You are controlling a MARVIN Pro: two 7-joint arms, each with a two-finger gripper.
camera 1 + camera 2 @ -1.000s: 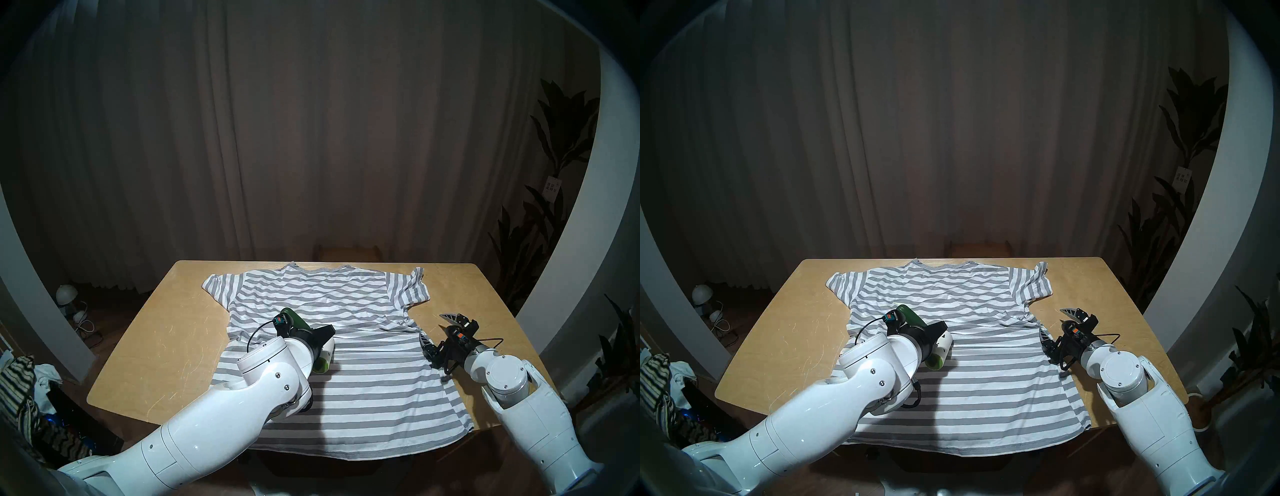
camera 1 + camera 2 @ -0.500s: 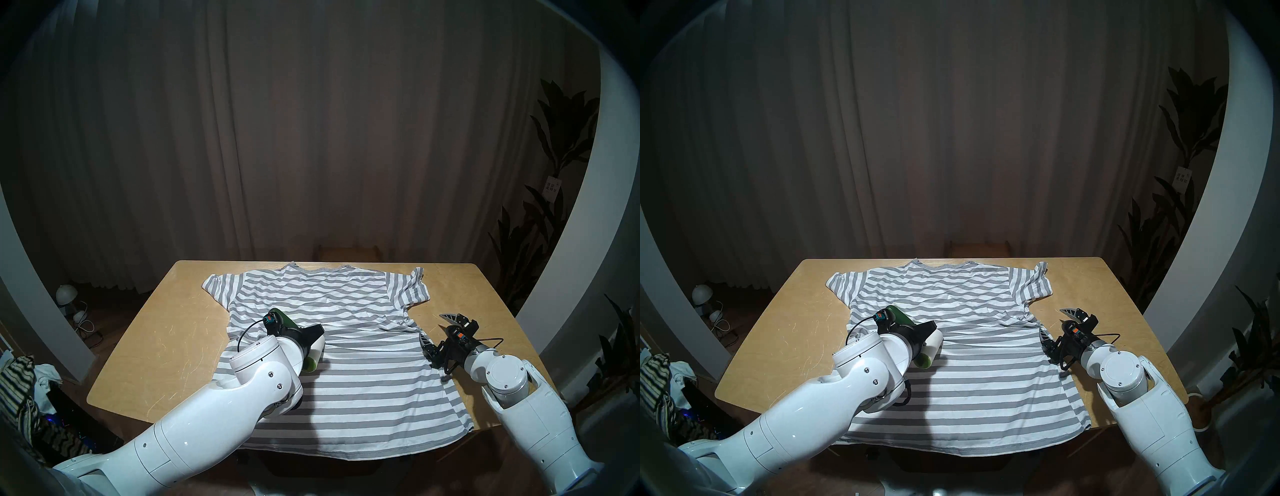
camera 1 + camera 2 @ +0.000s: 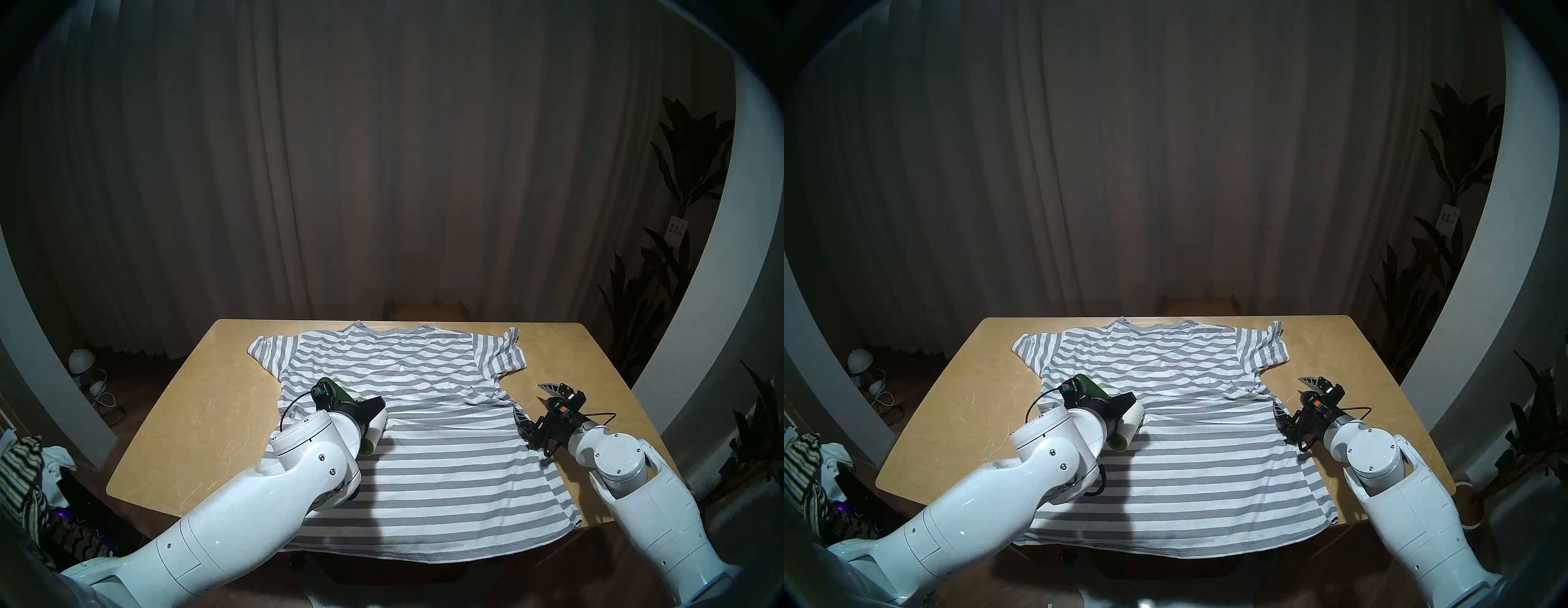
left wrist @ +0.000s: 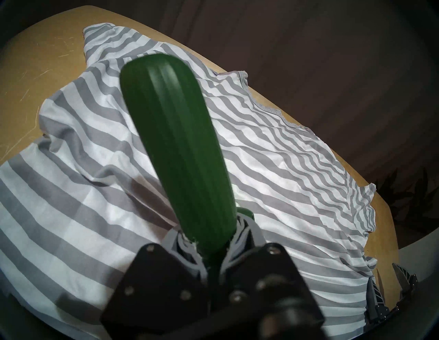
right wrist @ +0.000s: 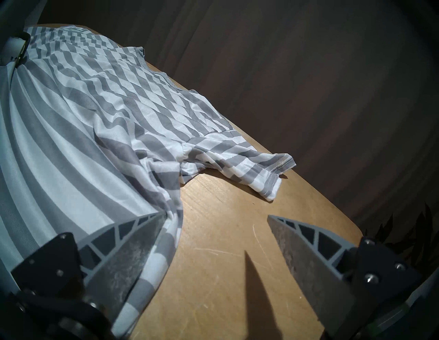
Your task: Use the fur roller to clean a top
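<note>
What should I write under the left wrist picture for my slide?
Dark green plastic roller handle clamped in the left gripper, above the grey-and-white striped T-shirt.

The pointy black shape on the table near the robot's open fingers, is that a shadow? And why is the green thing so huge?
Right wrist view: yes, a shadow on the table. Left wrist view: the roller handle sits right at the fisheye lens, so it looms large.
</note>
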